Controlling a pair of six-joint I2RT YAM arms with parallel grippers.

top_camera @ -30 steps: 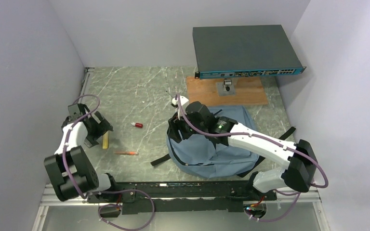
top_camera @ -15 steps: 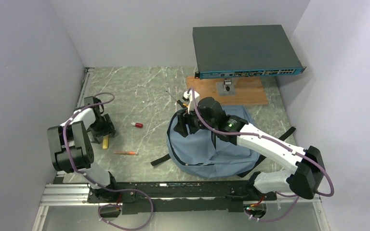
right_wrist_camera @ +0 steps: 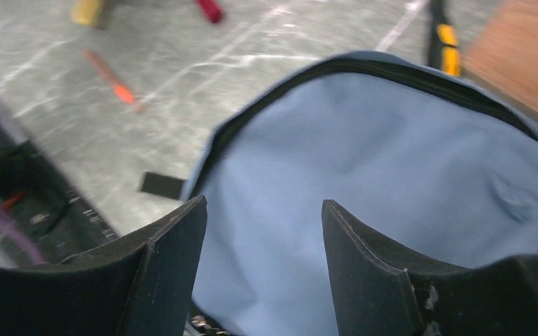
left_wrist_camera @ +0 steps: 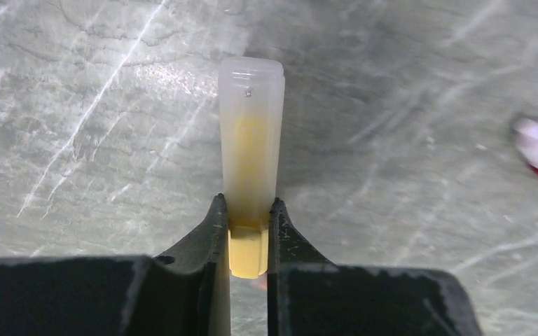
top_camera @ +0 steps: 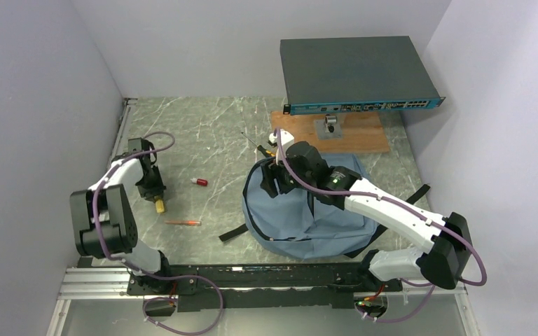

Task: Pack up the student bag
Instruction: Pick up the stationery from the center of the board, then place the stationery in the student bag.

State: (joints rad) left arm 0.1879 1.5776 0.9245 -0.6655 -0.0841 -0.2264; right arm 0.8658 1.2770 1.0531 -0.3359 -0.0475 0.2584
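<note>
L gripper (left_wrist_camera: 246,210) is clamping a yellow marker (left_wrist_camera: 251,150) by its base, capped end pointing straight out past the fingers. Student bag (top_camera: 301,217) is lying well to the right of it, w/ a red tube (top_camera: 198,182) and an orange pen (top_camera: 183,222) left of the bag, between. R gripper (right_wrist_camera: 263,210) is hovering spread and empty over the bag's left rim. L arm is prob. carrying rightward next.

Grey-green marble table (top_camera: 203,133), student bag (top_camera: 287,220), red marker (top_camera: 198,182), orange pen (top_camera: 183,222), wooden board (top_camera: 364,140)
</note>
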